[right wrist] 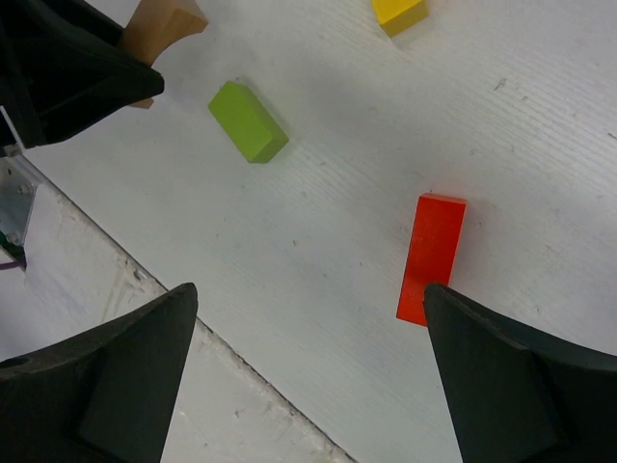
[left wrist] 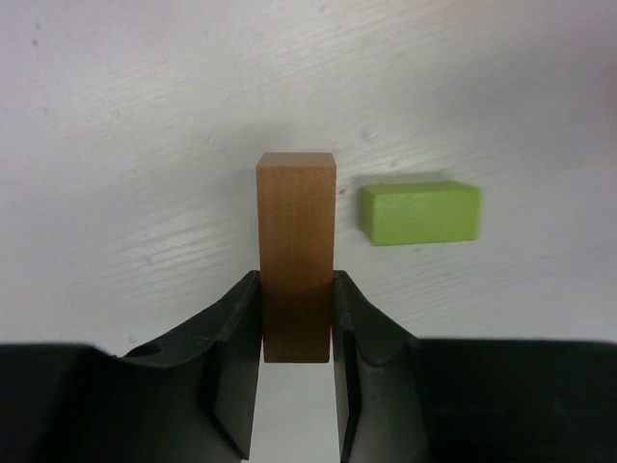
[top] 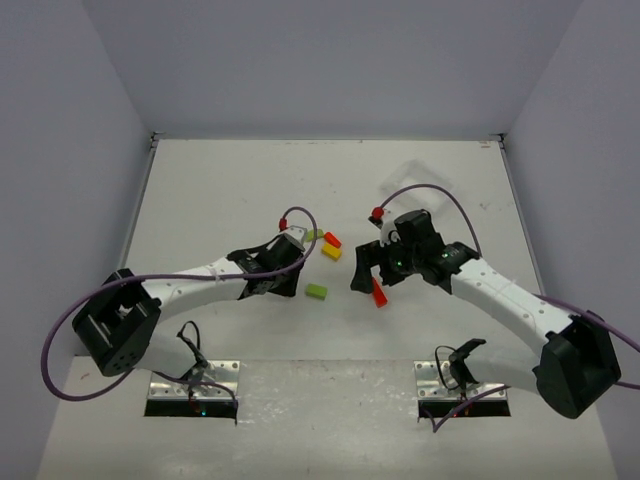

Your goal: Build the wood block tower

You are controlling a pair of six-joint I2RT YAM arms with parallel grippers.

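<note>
We note a white table [top: 220, 190] with fine streaks in its surface. A duller grey strip [top: 330, 420] runs along its near edge. Plain pale lilac walls [top: 320, 60] close off the left, far and right edges. A faint white tray [top: 410, 172] lies towards the far right corner, turned askew to the table edges.

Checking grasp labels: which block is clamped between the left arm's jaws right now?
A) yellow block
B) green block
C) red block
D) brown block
D: the left wrist view shows the left jaws shut on the brown block, with the green block lying free beside it.
</note>
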